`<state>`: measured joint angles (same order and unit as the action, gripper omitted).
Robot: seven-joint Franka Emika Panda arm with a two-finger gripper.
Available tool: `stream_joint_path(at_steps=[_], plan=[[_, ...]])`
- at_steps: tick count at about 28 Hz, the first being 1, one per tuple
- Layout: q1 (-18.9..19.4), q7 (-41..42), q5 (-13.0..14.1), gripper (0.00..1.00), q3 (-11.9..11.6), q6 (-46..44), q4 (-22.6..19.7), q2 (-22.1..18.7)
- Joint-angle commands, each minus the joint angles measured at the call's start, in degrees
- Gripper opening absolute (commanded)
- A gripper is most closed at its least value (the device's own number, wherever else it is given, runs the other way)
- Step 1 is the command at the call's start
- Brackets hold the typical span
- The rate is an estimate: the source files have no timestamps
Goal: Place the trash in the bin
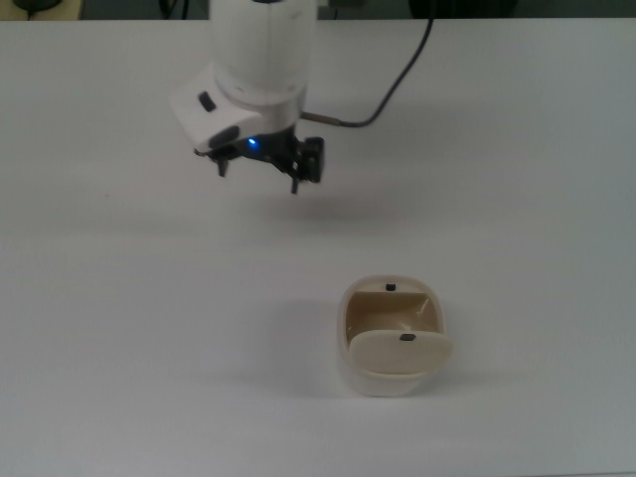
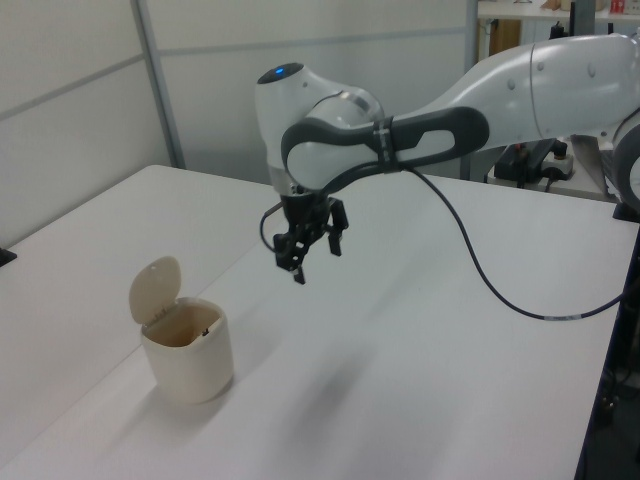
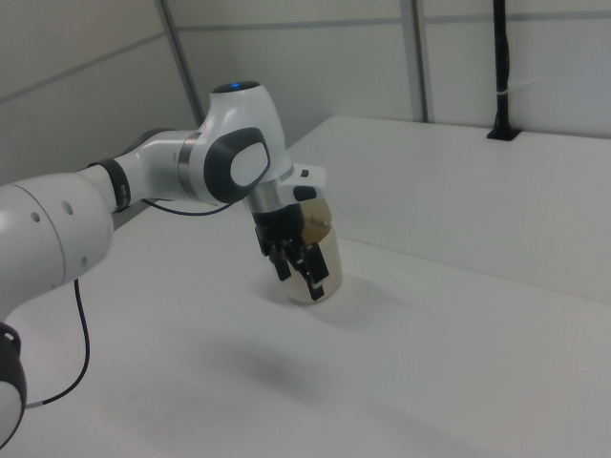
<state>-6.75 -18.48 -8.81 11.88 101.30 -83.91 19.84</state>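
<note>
Nearest in the top view, the bin [image 1: 395, 338] is sitting on the white table [image 1: 119, 298], flap lid [image 1: 400, 352] tipped up, mouth showing. Trash is not discernible anywhere; the bin's inside is showing only beige. Farther back and toward the top view's left, the gripper [image 1: 259, 175] is hanging above the table, well apart from the bin, fingers spread, holding nothing.

The bin [image 1: 394, 338] is a small cream-beige tub with rounded corners, standing upright on the table, its swing flap lid [image 2: 153, 290] tipped up and the mouth open. Small dark marks show on rim and lid. It sits well apart from the gripper [image 1: 258, 175], below it and toward the top view's lower right.
</note>
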Motion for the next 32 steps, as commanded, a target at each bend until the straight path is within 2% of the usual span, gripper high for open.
stream_joint_path(at_steps=[1,7,27,32], plan=[[-3.5,7.1,1.6,1.00,-0.3,-3.5,-0.8,-2.1],[-5.0,8.3,1.6,1.00,-0.2,-4.5,-1.0,-4.3],[-5.4,10.2,2.4,1.00,-0.2,-5.8,-1.8,-4.6],[-5.7,10.3,4.8,1.00,-0.3,-5.8,-1.8,-4.6]])
